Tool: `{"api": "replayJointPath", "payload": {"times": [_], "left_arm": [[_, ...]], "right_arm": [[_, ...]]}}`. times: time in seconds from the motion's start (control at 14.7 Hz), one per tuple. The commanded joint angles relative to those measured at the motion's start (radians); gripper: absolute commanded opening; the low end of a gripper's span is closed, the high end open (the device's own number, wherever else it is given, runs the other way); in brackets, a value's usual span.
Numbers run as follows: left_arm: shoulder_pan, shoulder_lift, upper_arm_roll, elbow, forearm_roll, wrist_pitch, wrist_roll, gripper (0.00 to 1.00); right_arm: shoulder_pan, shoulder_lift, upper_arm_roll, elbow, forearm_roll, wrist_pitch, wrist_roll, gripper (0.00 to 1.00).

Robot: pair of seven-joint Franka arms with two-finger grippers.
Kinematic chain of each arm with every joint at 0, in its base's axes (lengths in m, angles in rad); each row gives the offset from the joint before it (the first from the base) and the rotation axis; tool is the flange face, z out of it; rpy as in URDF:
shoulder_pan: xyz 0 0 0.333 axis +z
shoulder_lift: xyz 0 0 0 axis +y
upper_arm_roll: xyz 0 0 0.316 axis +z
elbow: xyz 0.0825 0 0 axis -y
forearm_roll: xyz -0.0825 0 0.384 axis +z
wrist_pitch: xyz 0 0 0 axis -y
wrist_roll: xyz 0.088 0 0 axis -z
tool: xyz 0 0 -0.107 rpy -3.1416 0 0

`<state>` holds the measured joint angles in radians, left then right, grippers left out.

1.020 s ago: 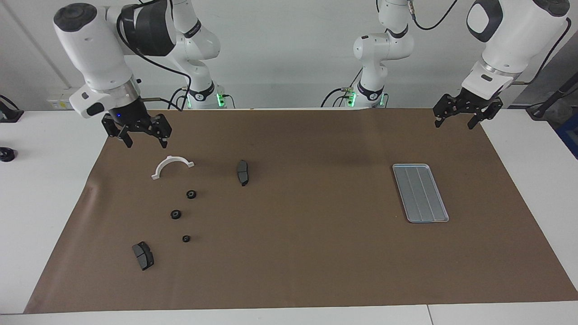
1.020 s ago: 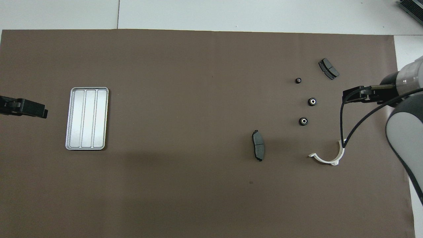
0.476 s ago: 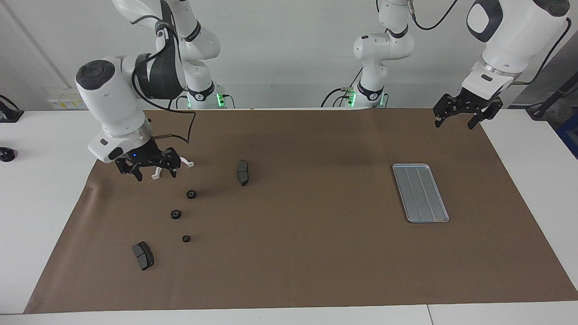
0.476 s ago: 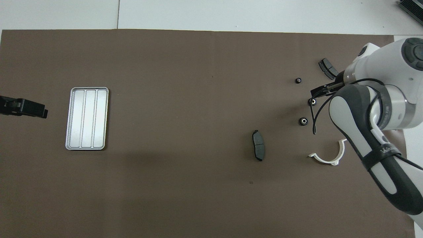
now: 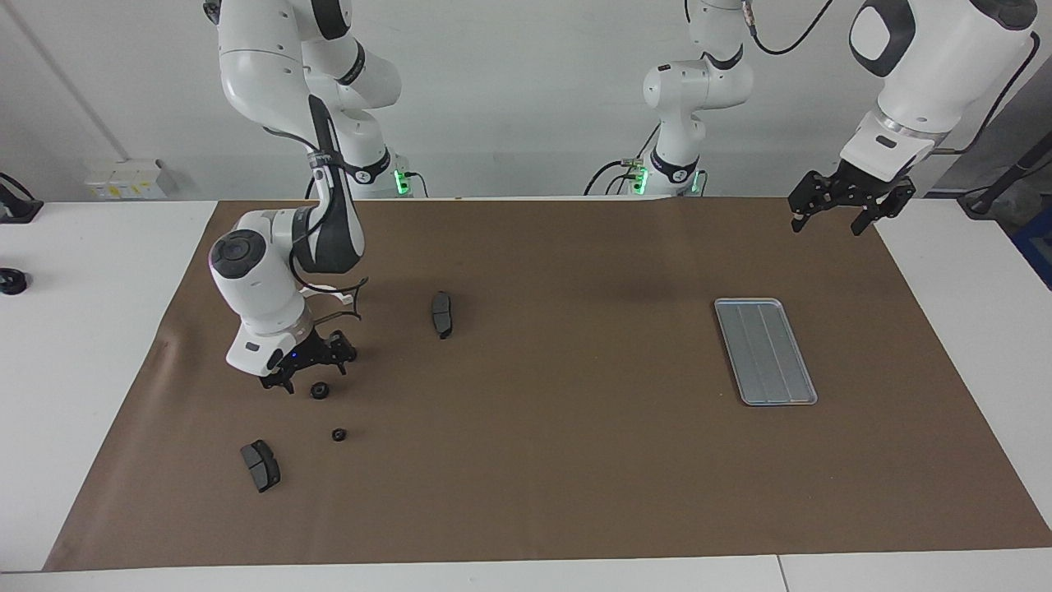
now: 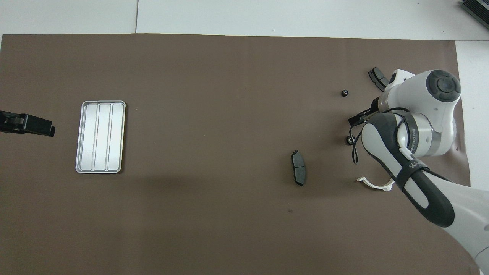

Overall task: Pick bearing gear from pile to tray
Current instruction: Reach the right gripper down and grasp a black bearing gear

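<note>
Brown paper covered the bench (image 5: 82,329). A white half-ring (image 6: 372,184) and two dark brake pads (image 5: 442,314) (image 5: 260,465) lay scattered around three small black gears. The right hand (image 5: 308,370), open and empty, hung low over the middle gear (image 5: 320,390). The left hand (image 5: 851,201) waited open, near the tray (image 5: 764,351).
</note>
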<state>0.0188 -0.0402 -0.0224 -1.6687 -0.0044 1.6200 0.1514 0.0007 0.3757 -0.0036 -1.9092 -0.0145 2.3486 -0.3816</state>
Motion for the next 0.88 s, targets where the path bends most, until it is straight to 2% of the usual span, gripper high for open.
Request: {"api": "replayJointPath", "payload": {"times": [0.0, 0.41, 0.68, 0.75, 0.82], "left_arm": [[0.012, -0.004, -0.004, 0.007, -0.019, -0.017, 0.010, 1.00], [0.012, -0.004, -0.004, 0.007, -0.019, -0.017, 0.010, 1.00], [0.012, -0.004, -0.004, 0.007, -0.019, -0.017, 0.010, 1.00], [0.012, -0.004, -0.004, 0.007, -0.019, -0.017, 0.010, 1.00], [0.012, -0.004, -0.004, 0.007, -0.019, -0.017, 0.010, 1.00]], "right_arm": [[-0.021, 0.006, 0.005, -0.030, 0.025, 0.041, -0.055, 1.00], [-0.013, 0.020, 0.005, -0.030, 0.053, 0.069, -0.060, 1.00], [-0.010, 0.020, 0.005, -0.030, 0.054, 0.067, -0.085, 0.66], [-0.010, 0.020, 0.005, -0.030, 0.054, 0.066, -0.091, 0.60], [-0.010, 0.020, 0.005, -0.031, 0.054, 0.064, -0.091, 0.59]]}}
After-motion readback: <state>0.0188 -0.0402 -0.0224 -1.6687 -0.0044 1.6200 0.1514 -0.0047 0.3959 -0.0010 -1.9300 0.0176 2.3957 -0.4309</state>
